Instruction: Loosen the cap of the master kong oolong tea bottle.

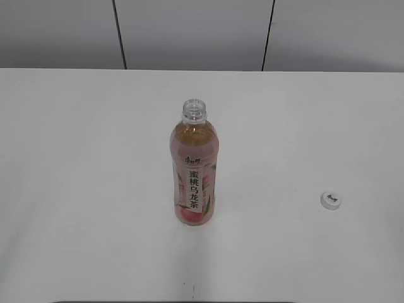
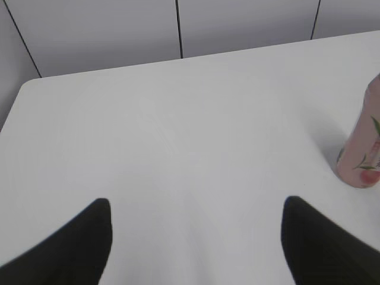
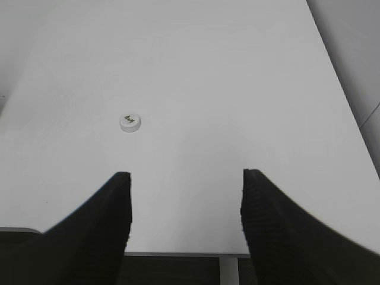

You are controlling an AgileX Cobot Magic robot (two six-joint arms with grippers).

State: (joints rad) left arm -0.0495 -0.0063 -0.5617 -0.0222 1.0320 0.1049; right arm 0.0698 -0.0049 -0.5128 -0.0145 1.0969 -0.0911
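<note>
The master kong oolong tea bottle stands upright mid-table with its neck open and no cap on it. Its lower part shows at the right edge of the left wrist view. The white cap lies flat on the table to the bottle's right, logo up; it also shows in the right wrist view. My left gripper is open and empty, well left of the bottle. My right gripper is open and empty over the table's near edge, apart from the cap. Neither gripper shows in the exterior view.
The white table runs back to a grey panelled wall. The table's rounded far-left corner shows in the left wrist view. Its front edge and a leg show under my right gripper.
</note>
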